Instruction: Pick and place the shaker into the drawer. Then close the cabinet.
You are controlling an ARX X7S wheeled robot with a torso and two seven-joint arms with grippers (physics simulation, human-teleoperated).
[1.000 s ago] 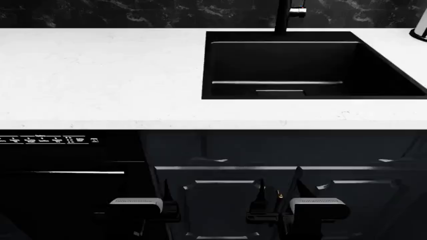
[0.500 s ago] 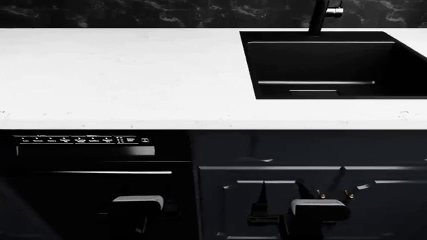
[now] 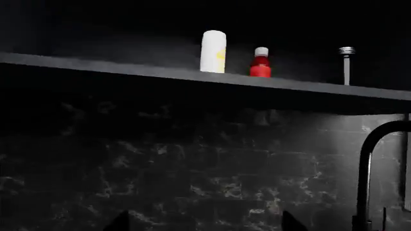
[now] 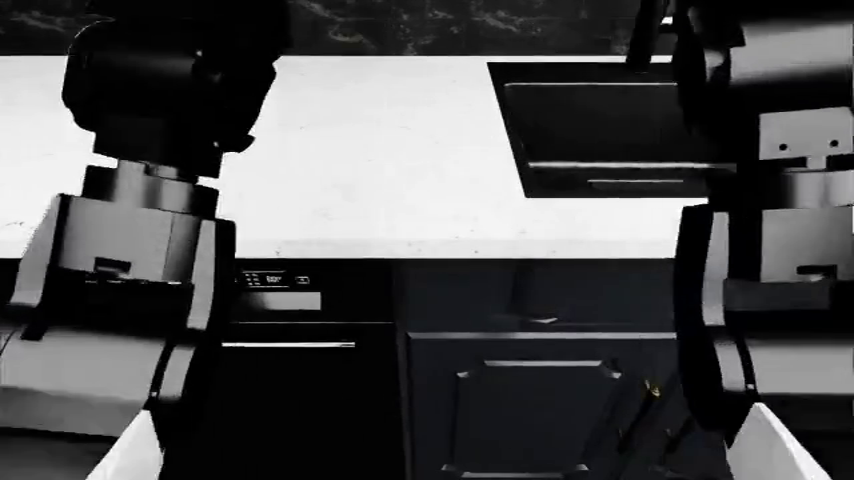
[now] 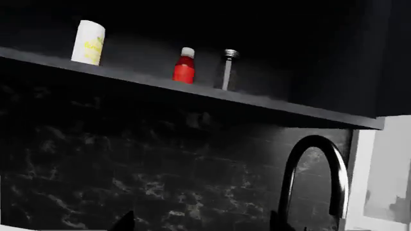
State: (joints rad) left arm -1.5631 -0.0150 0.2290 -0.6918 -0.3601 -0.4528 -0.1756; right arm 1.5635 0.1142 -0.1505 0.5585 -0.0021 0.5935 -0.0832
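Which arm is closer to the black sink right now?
Right. The right arm overlaps the sink's right edge in the head view; the left arm stands across the white countertop, far to its left.

- A dark shelf (image 5: 270,107) carries a white container (image 5: 88,42), a red bottle (image 5: 184,66) and the slim shaker (image 5: 227,70).
- A curved black faucet (image 5: 313,174) stands before the marbled wall (image 5: 128,173).

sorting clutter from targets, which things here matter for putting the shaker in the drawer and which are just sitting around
For the job:
- shaker, slim with a silver cap, on the shelf
- dark cabinet below the counter; no open drawer in view

Just lying about:
- white bottle
- red bottle
- faucet
- sink
- dishwasher
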